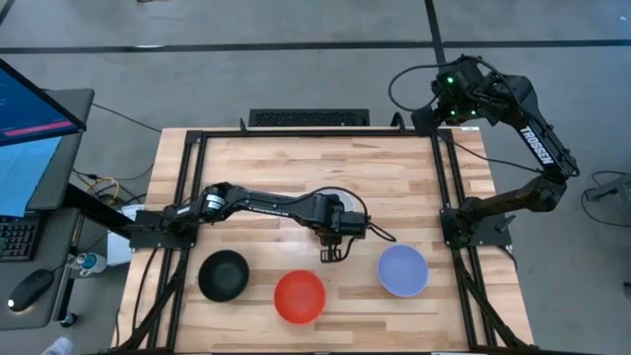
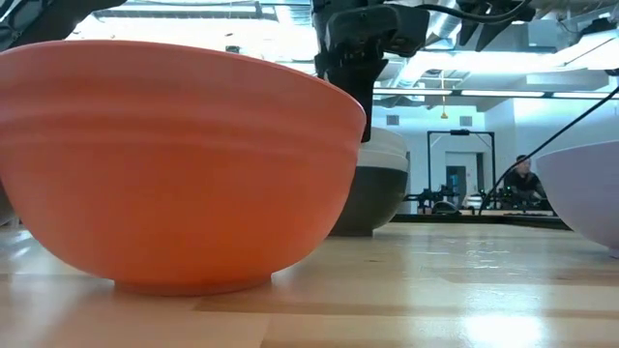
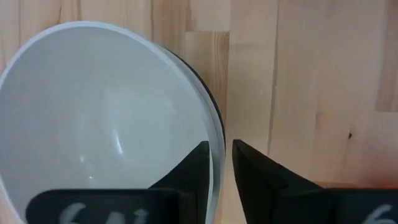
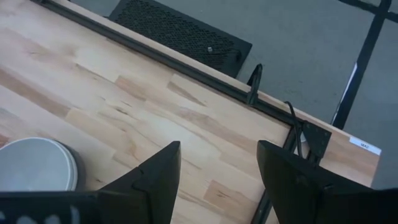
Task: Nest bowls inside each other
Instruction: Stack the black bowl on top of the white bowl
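A white bowl (image 3: 106,112) sits nested in a black bowl (image 3: 210,102) near the table's middle. In the low view the pair shows as white (image 2: 389,145) over dark (image 2: 372,198), resting on the table. My left gripper (image 3: 221,168) reaches over them from the left and is partly open around the white bowl's rim; it also shows in the high view (image 1: 331,252). A second black bowl (image 1: 224,275), a red bowl (image 1: 299,296) and a pale lavender bowl (image 1: 403,270) stand apart along the near edge. My right gripper (image 4: 219,168) is open and empty, raised over the far right corner. My left gripper has the white bowl's rim (image 3: 217,146) between its two fingers, one finger (image 3: 196,171) inside the bowl and one (image 3: 252,177) outside. The fingers point down from above. The white bowl sits in the black bowl, which stands on the table.
The red bowl (image 2: 174,164) fills the near left of the low view and the lavender bowl (image 2: 590,193) its right edge. Black frame rails (image 1: 296,133) border the wooden table. A monitor (image 1: 30,108) stands off the table's left. Bare wood lies toward the far edge.
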Robot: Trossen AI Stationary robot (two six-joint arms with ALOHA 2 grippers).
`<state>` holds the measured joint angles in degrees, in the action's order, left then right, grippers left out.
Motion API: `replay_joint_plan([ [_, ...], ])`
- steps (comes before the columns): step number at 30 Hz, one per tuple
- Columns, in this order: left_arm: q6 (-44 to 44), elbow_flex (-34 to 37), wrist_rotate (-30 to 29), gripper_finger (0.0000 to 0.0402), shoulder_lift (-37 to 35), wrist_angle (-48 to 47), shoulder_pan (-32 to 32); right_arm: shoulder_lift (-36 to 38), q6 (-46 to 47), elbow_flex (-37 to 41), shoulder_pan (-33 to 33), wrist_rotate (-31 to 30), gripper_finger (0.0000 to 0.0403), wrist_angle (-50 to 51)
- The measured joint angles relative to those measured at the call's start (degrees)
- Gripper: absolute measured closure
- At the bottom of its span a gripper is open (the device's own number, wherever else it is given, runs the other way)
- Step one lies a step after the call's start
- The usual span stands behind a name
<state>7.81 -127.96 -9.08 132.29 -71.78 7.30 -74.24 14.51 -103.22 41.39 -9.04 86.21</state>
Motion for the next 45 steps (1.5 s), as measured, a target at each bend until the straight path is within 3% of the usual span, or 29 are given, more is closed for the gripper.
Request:
replay_joint_plan([
  [7, 0.94, -0.56, 0.02, 0.0336, -0.42, -1.79, 0.18, 0.00, -0.90, 0.00, 0.00, -0.02, 0.0168, 0.02],
  [13, -2.47, -6.97, -0.23, 0.0326, -0.75, -7.38, 0.28, 0.00, -1.01, 0.00, 0.00, 0.18, 0.0168, -1.15],
  [20, -5.64, -1.65, -1.49, 0.0342, -10.73, 4.18, 1.34, 0.00, -1.16, 0.00, 0.00, 1.52, 0.0168, -2.62],
  [24, -5.75, 10.08, -4.66, 0.0363, -18.88, 12.59, 2.18, 0.37, -1.36, 0.00, -0.02, 1.51, 0.0168, -2.43],
  [28, -1.14, 33.13, -3.23, 0.0372, -32.65, 32.62, 2.63, 1.79, -1.41, 0.00, -0.04, 1.52, 0.0168, -2.24],
  [31, 7.28, 48.80, -5.38, 0.0372, -42.81, 33.21, 4.21, 3.12, -1.41, 0.00, -0.04, 1.51, 0.0168, -2.21],
  [33, 13.38, 54.95, -7.60, 0.0372, -49.51, 29.22, 6.46, 3.88, -1.07, 0.01, -0.04, 1.51, 0.0168, -2.14],
  [38, 31.27, 59.77, -6.24, 0.0372, -61.74, 11.08, 12.32, 4.97, 0.58, 0.01, -0.07, 1.53, 0.0168, -2.05],
  [42, 44.10, 59.78, -2.72, 0.0356, -64.79, 0.91, 16.39, 4.44, 3.64, 0.02, -0.95, 1.51, 0.0168, -2.34],
  [45, 49.02, 59.82, 0.20, 0.0327, -63.85, -1.44, 20.83, 3.12, 4.99, 0.00, -2.55, 1.52, 0.0168, -2.62],
])
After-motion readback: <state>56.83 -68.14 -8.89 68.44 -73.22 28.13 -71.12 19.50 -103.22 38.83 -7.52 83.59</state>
